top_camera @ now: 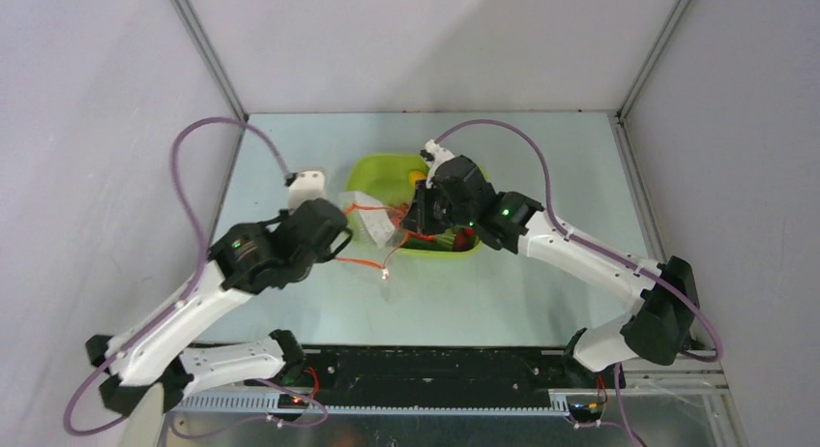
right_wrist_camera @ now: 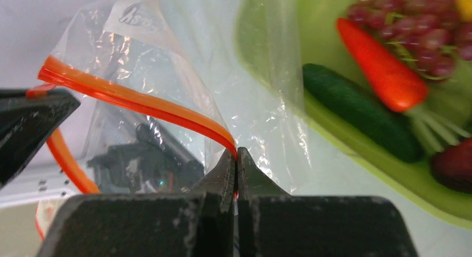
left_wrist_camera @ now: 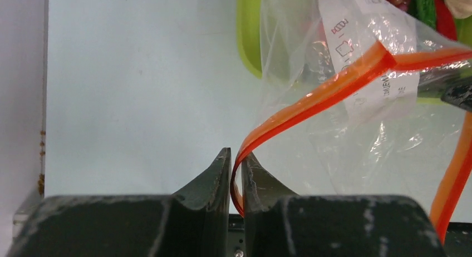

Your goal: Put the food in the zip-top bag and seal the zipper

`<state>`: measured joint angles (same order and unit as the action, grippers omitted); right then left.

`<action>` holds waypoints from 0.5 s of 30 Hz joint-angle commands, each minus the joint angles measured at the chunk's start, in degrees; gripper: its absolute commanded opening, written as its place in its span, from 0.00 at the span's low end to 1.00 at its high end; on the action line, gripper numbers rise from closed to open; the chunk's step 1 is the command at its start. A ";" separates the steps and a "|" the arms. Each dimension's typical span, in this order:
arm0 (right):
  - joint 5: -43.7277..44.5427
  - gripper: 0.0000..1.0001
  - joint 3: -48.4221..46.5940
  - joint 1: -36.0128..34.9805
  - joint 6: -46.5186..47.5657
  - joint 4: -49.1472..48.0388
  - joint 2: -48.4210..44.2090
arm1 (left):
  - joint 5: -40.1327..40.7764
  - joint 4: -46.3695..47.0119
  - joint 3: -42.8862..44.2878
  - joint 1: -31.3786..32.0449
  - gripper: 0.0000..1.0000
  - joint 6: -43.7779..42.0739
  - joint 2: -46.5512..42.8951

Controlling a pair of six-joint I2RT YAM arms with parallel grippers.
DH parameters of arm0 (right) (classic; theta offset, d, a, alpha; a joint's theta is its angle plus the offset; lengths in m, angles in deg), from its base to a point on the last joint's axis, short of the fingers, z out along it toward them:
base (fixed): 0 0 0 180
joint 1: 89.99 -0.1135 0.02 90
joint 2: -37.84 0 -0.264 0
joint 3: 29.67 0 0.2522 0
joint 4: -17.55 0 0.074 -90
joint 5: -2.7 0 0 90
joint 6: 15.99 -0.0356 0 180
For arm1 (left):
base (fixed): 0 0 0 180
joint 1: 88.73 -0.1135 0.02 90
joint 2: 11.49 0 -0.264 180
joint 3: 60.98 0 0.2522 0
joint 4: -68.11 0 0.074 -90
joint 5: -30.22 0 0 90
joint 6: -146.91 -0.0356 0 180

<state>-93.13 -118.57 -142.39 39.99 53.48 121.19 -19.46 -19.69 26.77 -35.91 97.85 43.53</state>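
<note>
The clear zip-top bag hangs between my two grippers over the left end of the lime-green tray. My left gripper is shut on the orange-red zipper strip; the bag's white label shows behind it. My right gripper is shut on the other side of the zipper strip, holding the bag open. The food lies in the tray: orange carrot, green cucumber, purplish grapes, dark maroon ball. I see no food inside the bag.
The tray sits at the table's middle back. Grey walls close the table on the left, back and right. A loose loop of zipper strip hangs toward the table in front of the tray.
</note>
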 commanded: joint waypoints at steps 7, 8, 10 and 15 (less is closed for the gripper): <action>6.56 0.00 8.58 7.24 -1.13 3.26 -8.80 | -18.88 23.79 5.44 0.10 0.21 -13.37 16.48; 6.50 0.00 9.30 7.19 -1.11 2.27 -9.67 | -19.58 25.64 5.12 0.09 0.23 -13.47 16.76; 6.47 0.00 9.61 6.82 -1.35 1.77 -10.52 | -20.41 26.76 4.58 0.11 0.27 -12.94 17.10; 4.54 0.00 10.64 5.25 -1.56 -2.47 -12.62 | -20.50 28.96 -0.81 0.12 0.44 -8.91 15.04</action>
<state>-87.56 -108.36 -135.88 39.03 56.52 111.71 -37.56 4.68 29.33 -35.84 86.95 61.28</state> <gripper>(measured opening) 0.010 0.402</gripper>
